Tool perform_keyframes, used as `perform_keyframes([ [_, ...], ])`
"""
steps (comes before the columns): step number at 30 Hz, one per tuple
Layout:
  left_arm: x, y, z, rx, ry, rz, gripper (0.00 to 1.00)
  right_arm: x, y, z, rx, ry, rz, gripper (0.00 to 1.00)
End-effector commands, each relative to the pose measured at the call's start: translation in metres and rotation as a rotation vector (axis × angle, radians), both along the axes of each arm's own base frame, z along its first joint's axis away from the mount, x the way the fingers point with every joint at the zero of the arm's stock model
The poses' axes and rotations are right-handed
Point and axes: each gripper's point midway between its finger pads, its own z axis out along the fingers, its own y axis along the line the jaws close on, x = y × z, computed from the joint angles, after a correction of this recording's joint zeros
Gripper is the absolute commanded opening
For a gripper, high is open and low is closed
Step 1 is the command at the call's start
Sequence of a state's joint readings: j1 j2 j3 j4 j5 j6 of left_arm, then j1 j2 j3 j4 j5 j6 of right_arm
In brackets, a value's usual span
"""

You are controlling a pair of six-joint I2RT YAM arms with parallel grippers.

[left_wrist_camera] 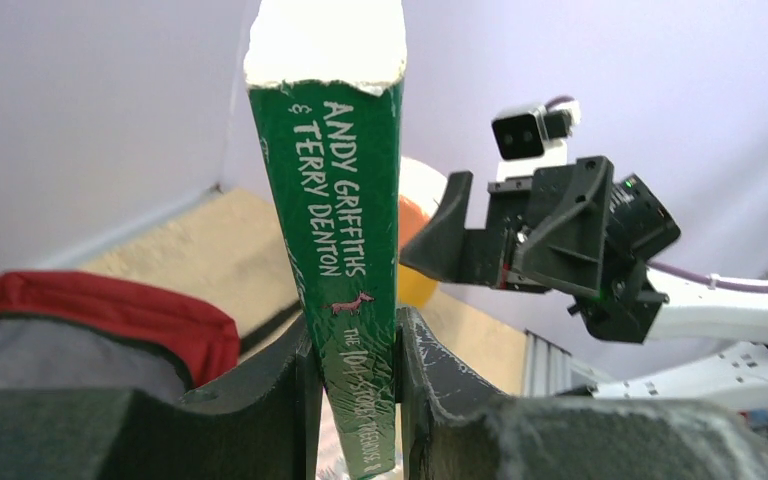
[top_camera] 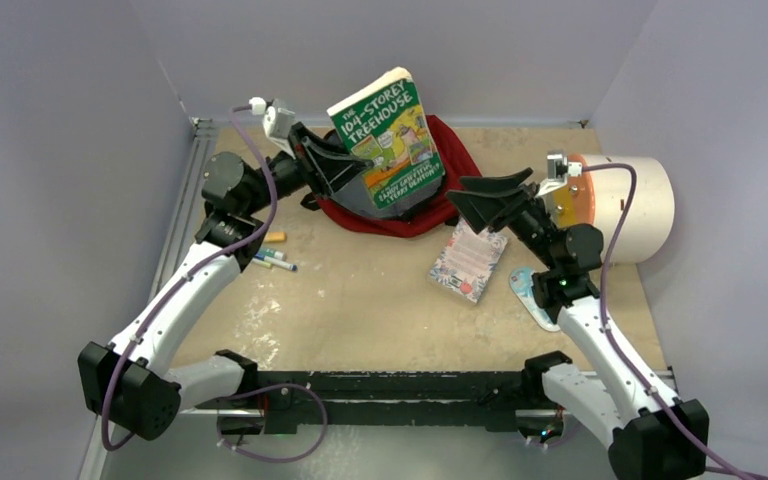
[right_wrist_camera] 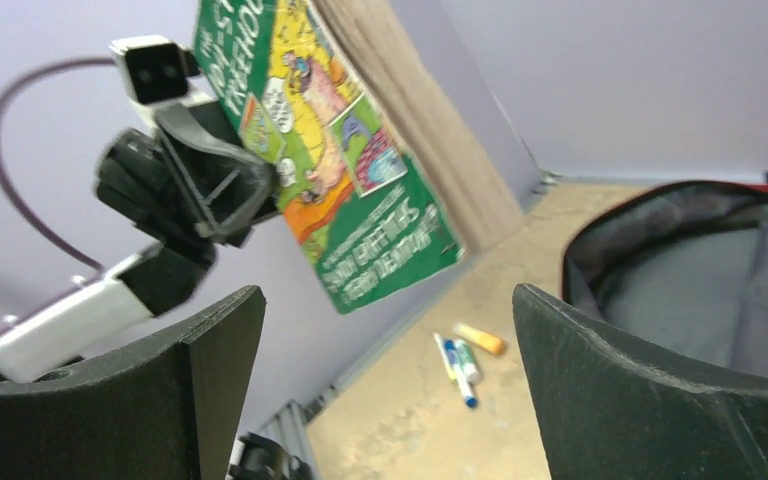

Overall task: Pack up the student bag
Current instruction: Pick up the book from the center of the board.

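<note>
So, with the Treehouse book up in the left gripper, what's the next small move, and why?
Probably bring the right gripper to the Treehouse book to take it over from the left. The left gripper is clamped on its spine, holding it raised near the bag, whose open mouth shows grey lining; the right gripper is open and empty.

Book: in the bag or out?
Out. The left gripper holds the green book by its spine in the air; the student bag lies open, grey lining showing.
</note>
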State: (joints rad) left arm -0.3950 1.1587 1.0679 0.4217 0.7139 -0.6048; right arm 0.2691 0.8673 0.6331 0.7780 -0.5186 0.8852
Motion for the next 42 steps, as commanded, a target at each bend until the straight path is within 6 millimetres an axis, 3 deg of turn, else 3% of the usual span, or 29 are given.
perform_keyframes([
  [1,-0.012,0.018,0.083,-0.161,-0.316,0.087,0.00,-0.036,0.000,0.065,0.159,-0.204,0.114,0.95],
  [6,-0.023,0.022,0.103,-0.171,-0.439,0.096,0.00,-0.051,0.005,0.086,0.170,-0.302,0.186,0.95],
  [12,-0.026,0.033,0.124,-0.351,-0.357,0.099,0.00,-0.067,0.032,0.095,0.254,-0.396,0.254,0.96],
  [14,-0.028,0.035,0.130,-0.394,-0.350,0.089,0.00,-0.061,0.045,0.096,0.278,-0.375,0.263,0.99],
  [20,-0.038,0.043,0.149,-0.463,-0.356,0.081,0.00,-0.053,0.058,0.113,0.424,-0.402,0.251,0.99],
  [24,-0.043,0.045,0.153,-0.482,-0.356,0.068,0.00,-0.041,0.075,0.128,0.467,-0.422,0.276,0.99],
  [33,-0.053,0.045,0.157,-0.490,-0.357,0.035,0.00,-0.022,0.087,0.141,0.570,-0.396,0.320,0.99],
  [42,-0.060,0.046,0.162,-0.488,-0.374,0.022,0.00,-0.006,0.104,0.129,0.548,-0.295,0.352,0.98],
])
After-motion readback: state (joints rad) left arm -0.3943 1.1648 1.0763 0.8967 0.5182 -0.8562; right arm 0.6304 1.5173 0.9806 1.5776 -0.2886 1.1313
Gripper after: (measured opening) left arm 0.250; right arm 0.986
